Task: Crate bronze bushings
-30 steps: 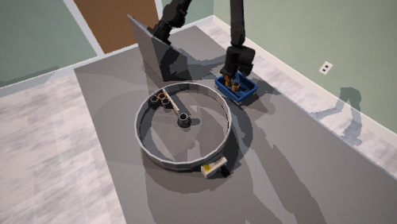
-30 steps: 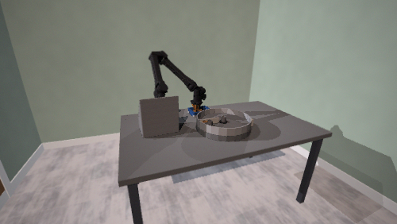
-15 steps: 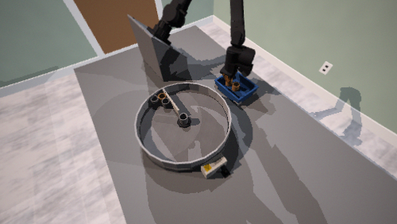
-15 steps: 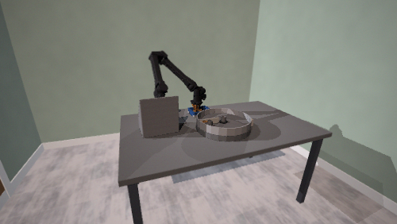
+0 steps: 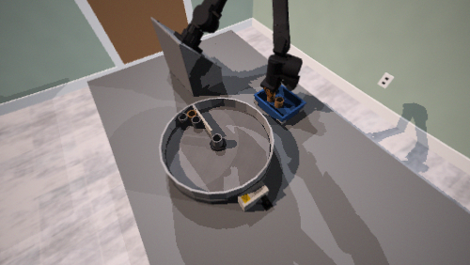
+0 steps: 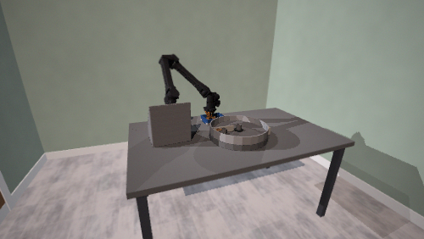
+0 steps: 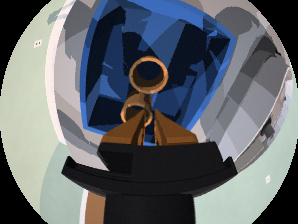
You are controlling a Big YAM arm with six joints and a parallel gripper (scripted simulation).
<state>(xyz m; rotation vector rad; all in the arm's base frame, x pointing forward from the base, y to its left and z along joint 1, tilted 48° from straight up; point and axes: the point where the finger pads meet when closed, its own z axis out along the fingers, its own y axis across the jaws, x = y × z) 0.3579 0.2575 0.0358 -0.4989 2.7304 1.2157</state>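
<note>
And the gripper (image 5: 269,98) (image 6: 209,118) (image 7: 149,114), fingers just narrowly parted with the wall of a bronze bushing between them, hangs at the blue crate (image 5: 294,114) (image 6: 205,120) (image 7: 84,75) holding two bronze bushings (image 5: 279,101) (image 7: 148,90), while another bronze bushing (image 5: 192,111) sits on the turning table (image 5: 240,164) (image 6: 242,141)!

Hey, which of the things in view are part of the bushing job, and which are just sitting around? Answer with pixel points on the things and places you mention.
Part of the job:
- gripper (image 5: 272,89) (image 6: 209,117) (image 7: 149,111)
- blue crate (image 5: 292,116) (image 6: 205,121) (image 7: 227,50)
- two bronze bushings in the crate (image 5: 279,101) (image 7: 148,90)
- turning table (image 5: 235,164) (image 6: 242,140)
- bronze bushing on it (image 5: 192,114)
- dark steel bushings beside that one (image 5: 182,116)

Apparently just around:
- upright grey panel (image 5: 174,58) (image 6: 170,125)
- white block with a yellow spot (image 5: 256,194)
- wall outlet (image 5: 385,80)
</note>
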